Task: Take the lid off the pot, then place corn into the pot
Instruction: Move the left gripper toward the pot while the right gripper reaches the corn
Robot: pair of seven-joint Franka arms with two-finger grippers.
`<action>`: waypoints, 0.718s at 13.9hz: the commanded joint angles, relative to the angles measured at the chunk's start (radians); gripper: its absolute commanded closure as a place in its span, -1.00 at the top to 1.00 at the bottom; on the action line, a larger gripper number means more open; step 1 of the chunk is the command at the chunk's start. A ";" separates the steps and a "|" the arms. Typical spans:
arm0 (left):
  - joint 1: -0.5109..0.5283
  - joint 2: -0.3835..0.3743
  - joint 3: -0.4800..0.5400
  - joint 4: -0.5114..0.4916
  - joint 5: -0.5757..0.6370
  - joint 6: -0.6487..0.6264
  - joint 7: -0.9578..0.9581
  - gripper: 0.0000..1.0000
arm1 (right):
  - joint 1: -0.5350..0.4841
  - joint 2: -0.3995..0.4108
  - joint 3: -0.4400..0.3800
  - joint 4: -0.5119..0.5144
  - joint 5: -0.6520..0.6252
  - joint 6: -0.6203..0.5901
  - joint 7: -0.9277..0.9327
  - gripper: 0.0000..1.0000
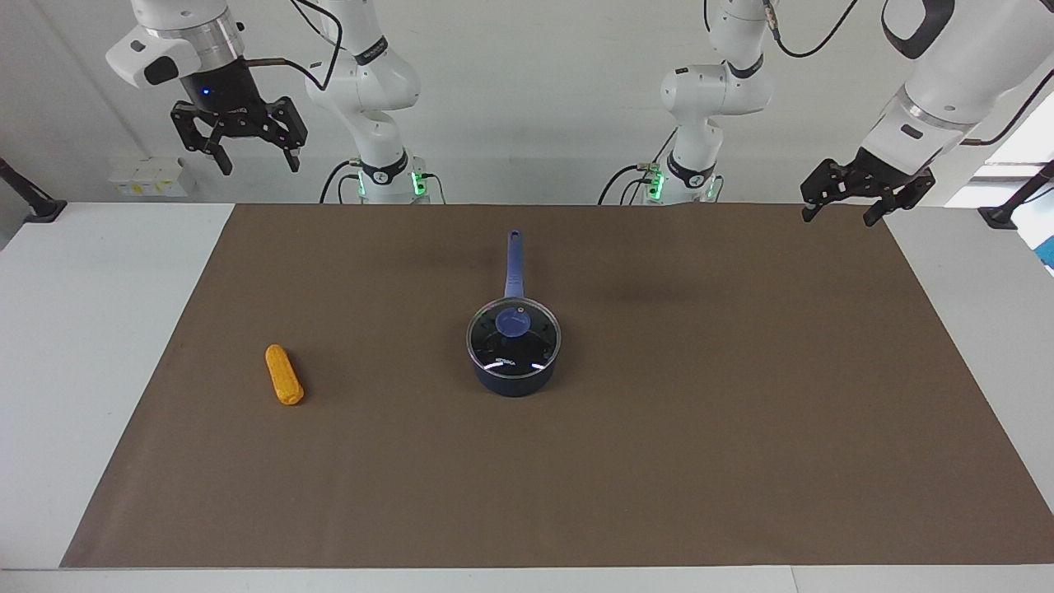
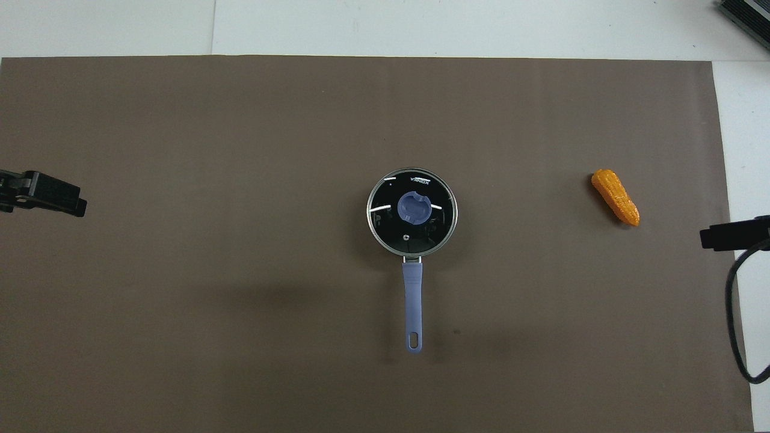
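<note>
The dark blue pot [image 1: 515, 380] stands at the middle of the brown mat, its long handle [image 1: 514, 263] pointing toward the robots. The glass lid [image 1: 527, 350] with its blue knob [image 1: 514, 323] sits on the pot. It also shows in the overhead view [image 2: 385, 210]. The orange-yellow corn [image 1: 284, 375] lies on the mat toward the right arm's end, also in the overhead view [image 2: 615, 196]. My right gripper [image 1: 259, 167] hangs open and empty, high over the table's edge at that end. My left gripper [image 1: 840, 218] is open and empty over the middle of the mat's side at its own end.
The brown mat [image 1: 659, 461] covers most of the white table [image 1: 82, 329]. A dark object [image 2: 746, 15] sits at the table's corner farthest from the robots, at the right arm's end. A black cable [image 2: 731, 325] hangs by the right gripper.
</note>
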 commanded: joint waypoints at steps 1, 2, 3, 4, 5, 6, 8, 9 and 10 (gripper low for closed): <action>-0.024 -0.031 0.009 -0.075 -0.011 0.031 -0.009 1.00 | -0.009 -0.025 0.000 -0.028 0.005 0.000 -0.030 1.00; -0.041 -0.031 0.009 -0.085 -0.011 0.040 -0.009 1.00 | -0.011 -0.024 0.000 -0.027 0.005 -0.001 -0.030 1.00; -0.055 -0.033 0.009 -0.098 -0.011 0.052 -0.010 1.00 | -0.011 -0.019 0.000 -0.021 0.005 -0.003 -0.028 1.00; -0.069 -0.033 0.009 -0.114 -0.011 0.069 -0.012 1.00 | -0.009 -0.019 0.000 -0.018 0.005 -0.004 -0.025 1.00; -0.079 -0.036 0.009 -0.129 -0.011 0.086 -0.013 1.00 | -0.009 -0.019 0.000 -0.018 0.004 -0.007 -0.025 1.00; -0.086 -0.036 0.009 -0.146 -0.011 0.104 -0.013 1.00 | -0.011 -0.022 -0.002 -0.019 0.002 -0.018 -0.028 1.00; -0.124 -0.037 0.009 -0.180 -0.011 0.153 -0.015 1.00 | -0.006 -0.019 0.000 -0.040 0.001 -0.007 -0.036 1.00; -0.138 -0.036 0.009 -0.194 -0.011 0.176 -0.016 1.00 | -0.008 -0.013 0.000 -0.069 0.002 0.012 -0.039 1.00; -0.156 -0.033 0.009 -0.206 -0.011 0.196 -0.018 1.00 | -0.008 -0.011 0.000 -0.118 0.002 0.057 -0.044 1.00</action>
